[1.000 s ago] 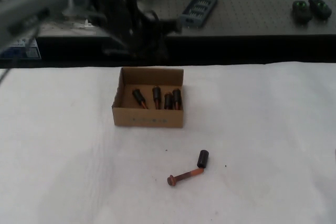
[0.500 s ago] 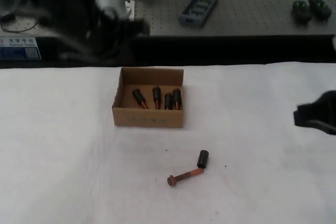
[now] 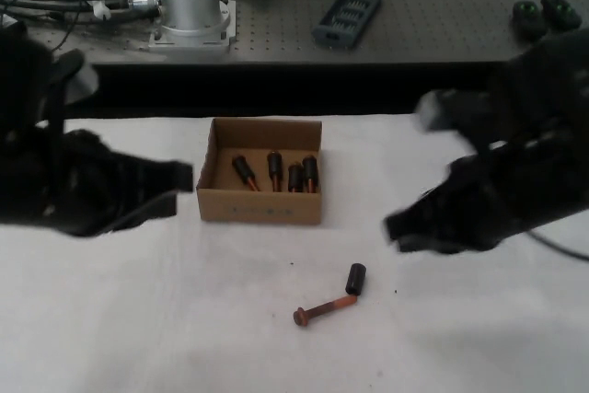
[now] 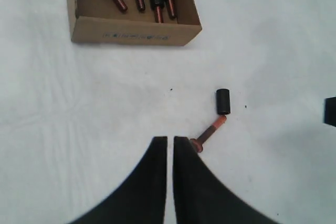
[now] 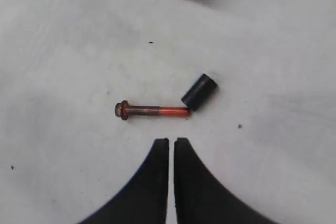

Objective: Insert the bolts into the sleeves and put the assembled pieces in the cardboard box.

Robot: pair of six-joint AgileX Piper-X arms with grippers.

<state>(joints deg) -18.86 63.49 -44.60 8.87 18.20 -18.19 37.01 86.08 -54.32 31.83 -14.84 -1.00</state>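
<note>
Right now my left pincer (image 4: 170, 148) is pinched down to a thin slit with nothing in it, hanging above the white surface (image 4: 63, 108) to the left of the cardboard box. My right pincer (image 5: 171, 148) is equally narrow and empty, near the loose copper-coloured bolt. It lies flat, its tip meeting one end of the black sleeve (image 5: 199, 92) at an angle, not inserted. Both sit in front of the cardboard box (image 3: 259, 207), apart from it, where four assembled pieces (image 3: 274, 167) lie.
</note>
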